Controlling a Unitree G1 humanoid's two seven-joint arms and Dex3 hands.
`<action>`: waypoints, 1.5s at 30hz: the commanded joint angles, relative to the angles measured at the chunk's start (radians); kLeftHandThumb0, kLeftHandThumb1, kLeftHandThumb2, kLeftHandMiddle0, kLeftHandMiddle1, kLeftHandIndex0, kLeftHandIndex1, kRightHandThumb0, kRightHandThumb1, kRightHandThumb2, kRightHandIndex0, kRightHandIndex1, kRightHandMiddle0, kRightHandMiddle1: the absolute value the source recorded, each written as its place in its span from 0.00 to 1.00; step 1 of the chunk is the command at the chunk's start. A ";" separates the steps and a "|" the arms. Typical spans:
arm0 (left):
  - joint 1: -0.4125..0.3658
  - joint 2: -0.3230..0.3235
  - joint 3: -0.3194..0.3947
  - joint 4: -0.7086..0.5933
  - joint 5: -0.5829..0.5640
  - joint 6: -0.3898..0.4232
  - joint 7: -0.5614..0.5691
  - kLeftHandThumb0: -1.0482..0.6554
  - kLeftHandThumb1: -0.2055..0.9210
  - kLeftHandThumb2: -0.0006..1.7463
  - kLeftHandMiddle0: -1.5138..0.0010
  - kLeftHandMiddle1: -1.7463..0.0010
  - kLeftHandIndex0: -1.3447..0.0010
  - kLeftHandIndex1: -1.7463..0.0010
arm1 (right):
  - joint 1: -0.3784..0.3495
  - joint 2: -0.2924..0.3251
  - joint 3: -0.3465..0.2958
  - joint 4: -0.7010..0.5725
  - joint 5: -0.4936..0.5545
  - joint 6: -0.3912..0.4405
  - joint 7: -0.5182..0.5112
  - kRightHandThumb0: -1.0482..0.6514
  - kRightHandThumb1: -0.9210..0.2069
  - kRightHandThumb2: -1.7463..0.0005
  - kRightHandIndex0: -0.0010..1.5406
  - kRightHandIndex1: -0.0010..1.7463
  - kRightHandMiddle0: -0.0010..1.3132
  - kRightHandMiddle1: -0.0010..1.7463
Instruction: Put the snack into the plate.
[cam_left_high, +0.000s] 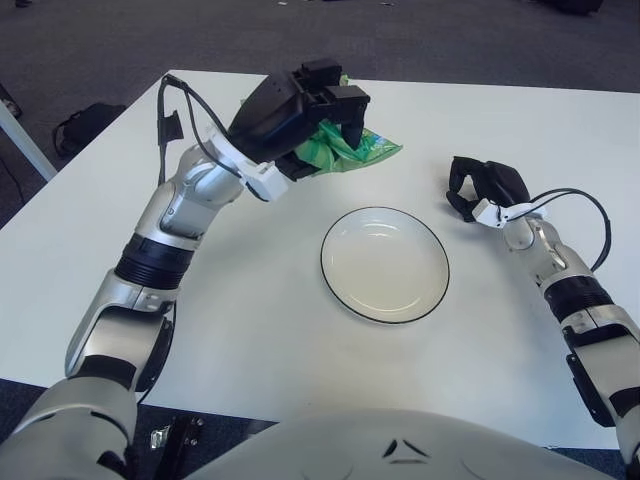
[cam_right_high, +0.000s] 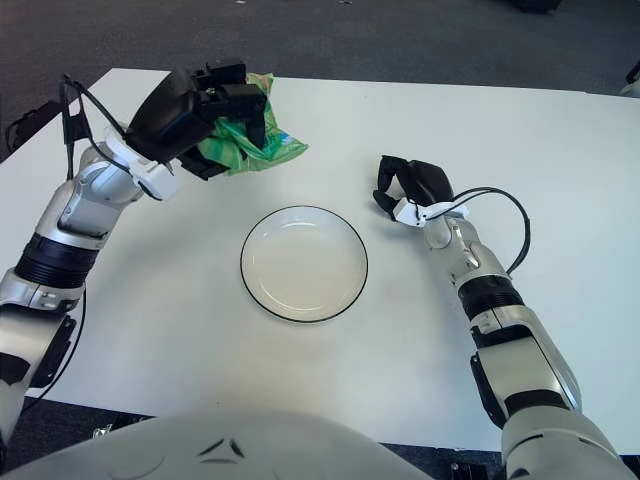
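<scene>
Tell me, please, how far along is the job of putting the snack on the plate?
Done: the left hand has grasped the snack and holds it above the table. Left: carrying it over the plate, which holds nothing yet, and releasing. The right hand shows right of the plate.
</scene>
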 joint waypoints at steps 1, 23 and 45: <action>-0.004 -0.006 0.019 0.006 -0.008 -0.012 -0.012 0.95 0.26 0.91 0.47 0.00 0.22 0.00 | 0.092 0.026 0.055 0.058 -0.053 0.058 0.064 0.32 0.58 0.21 0.79 1.00 0.50 1.00; -0.006 -0.017 0.047 0.027 -0.012 -0.037 -0.037 0.95 0.26 0.91 0.47 0.00 0.22 0.00 | 0.085 0.035 0.060 0.055 -0.055 0.071 0.065 0.32 0.58 0.21 0.79 1.00 0.50 1.00; 0.201 -0.199 -0.270 0.035 0.251 -0.285 0.009 0.61 0.45 0.74 0.61 0.00 0.62 0.08 | 0.041 0.040 0.102 0.108 -0.071 0.068 0.093 0.34 0.52 0.26 0.76 1.00 0.46 1.00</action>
